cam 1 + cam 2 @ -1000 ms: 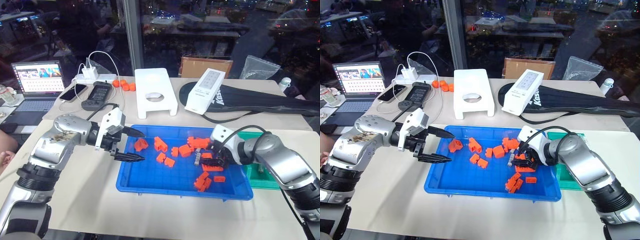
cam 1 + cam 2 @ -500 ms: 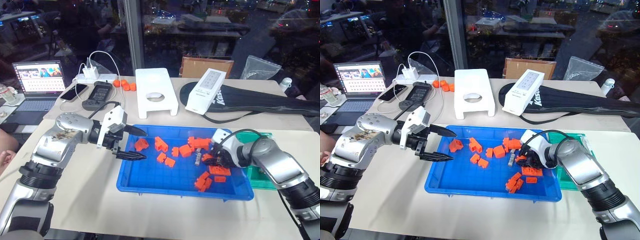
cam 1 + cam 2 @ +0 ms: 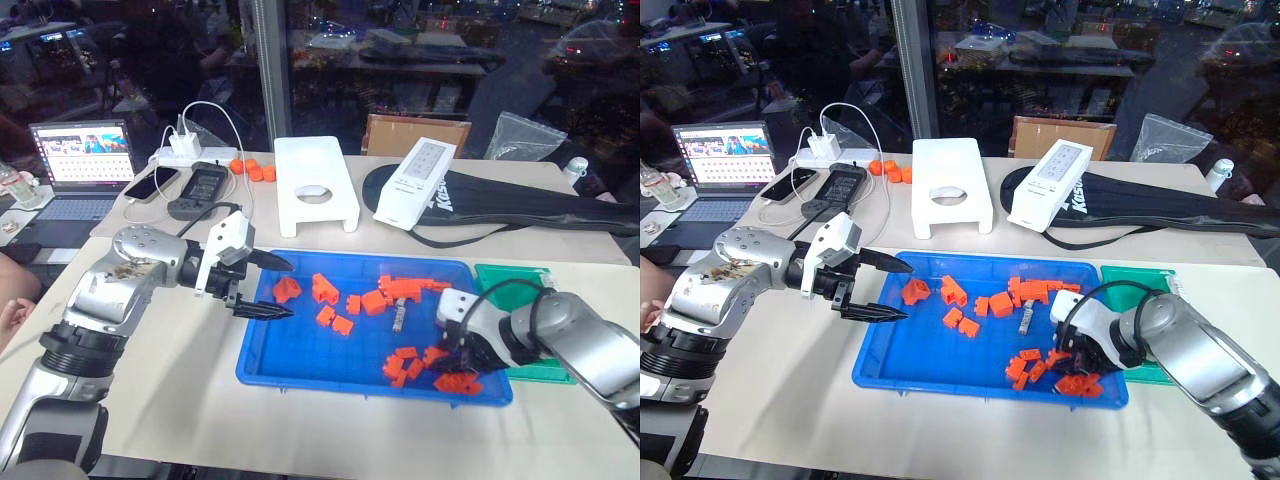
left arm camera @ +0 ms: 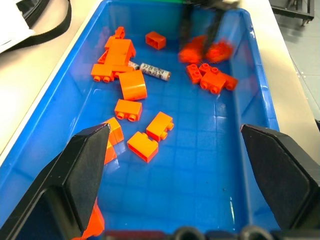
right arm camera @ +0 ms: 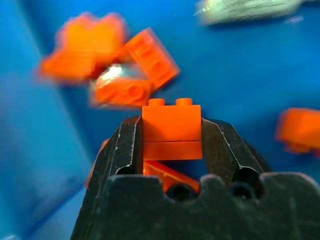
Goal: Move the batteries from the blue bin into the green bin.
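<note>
Your right gripper [image 5: 172, 131] pinches an orange brick [image 5: 172, 129] over the blue bin [image 3: 300, 362] | your left gripper [image 3: 266, 288] spread | battery [image 3: 398, 318] mid-bin.

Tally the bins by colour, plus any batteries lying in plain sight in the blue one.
Blue bin: 1
Green bin: 1
Battery in plain sight in the blue bin: 1
Total: 3
</note>
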`<state>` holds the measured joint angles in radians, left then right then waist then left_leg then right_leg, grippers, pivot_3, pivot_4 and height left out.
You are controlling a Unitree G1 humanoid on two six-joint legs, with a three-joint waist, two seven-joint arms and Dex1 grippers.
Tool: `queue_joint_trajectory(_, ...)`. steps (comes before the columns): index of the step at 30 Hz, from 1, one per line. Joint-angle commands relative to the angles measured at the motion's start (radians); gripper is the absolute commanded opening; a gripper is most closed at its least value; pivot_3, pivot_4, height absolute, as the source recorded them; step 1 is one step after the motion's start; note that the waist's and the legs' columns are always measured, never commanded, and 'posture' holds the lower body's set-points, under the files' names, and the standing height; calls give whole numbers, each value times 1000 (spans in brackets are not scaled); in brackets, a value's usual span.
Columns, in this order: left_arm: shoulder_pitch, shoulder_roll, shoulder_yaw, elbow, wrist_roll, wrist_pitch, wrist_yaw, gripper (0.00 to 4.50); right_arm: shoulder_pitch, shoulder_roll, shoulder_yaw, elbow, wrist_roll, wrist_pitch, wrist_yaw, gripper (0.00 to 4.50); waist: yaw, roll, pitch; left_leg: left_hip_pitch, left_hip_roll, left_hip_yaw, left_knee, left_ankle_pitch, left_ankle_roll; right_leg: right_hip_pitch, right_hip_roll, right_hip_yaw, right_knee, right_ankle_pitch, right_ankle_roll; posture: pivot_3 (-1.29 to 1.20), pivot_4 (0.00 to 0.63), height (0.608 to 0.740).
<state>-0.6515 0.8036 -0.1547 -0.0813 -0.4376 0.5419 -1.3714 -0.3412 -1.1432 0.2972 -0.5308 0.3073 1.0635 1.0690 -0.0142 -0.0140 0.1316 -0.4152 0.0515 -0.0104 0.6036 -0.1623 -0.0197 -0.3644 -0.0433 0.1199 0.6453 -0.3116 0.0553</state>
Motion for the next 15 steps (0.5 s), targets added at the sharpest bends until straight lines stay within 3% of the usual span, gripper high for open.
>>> queue_joint_trajectory(1,-12,2,7,-9,2,-22,-12,4500,3,-5,-39,-28,53,50,8,1430,-1,0,0,0,0,0,0,0,0,0,0,0,0,0,0,0,150,712)
queue_joint_trajectory(3,-12,1,7,-10,4,-20,-14,4500,-12,14,-58,-11,57,42,-15,1430,-2,0,0,0,0,0,0,0,0,0,0,0,0,0,0,0,150,712)
queue_joint_trajectory(5,-11,1,8,-12,4,-18,-16,4500,-36,26,-79,10,63,31,-26,2432,-4,0,0,0,0,0,0,0,0,0,0,0,0,0,0,0,150,712)
queue_joint_trajectory(11,-7,5,14,-15,6,-15,-19,4500,-83,44,-125,43,73,-16,-39,4391,-4,0,0,0,0,0,0,0,0,-1,0,0,0,0,0,0,150,712)
queue_joint_trajectory(15,-5,6,15,-18,9,-17,-15,4500,-137,128,-91,114,27,-39,-123,4481,-6,0,0,0,0,0,0,0,0,-1,0,0,0,0,0,0,150,712)
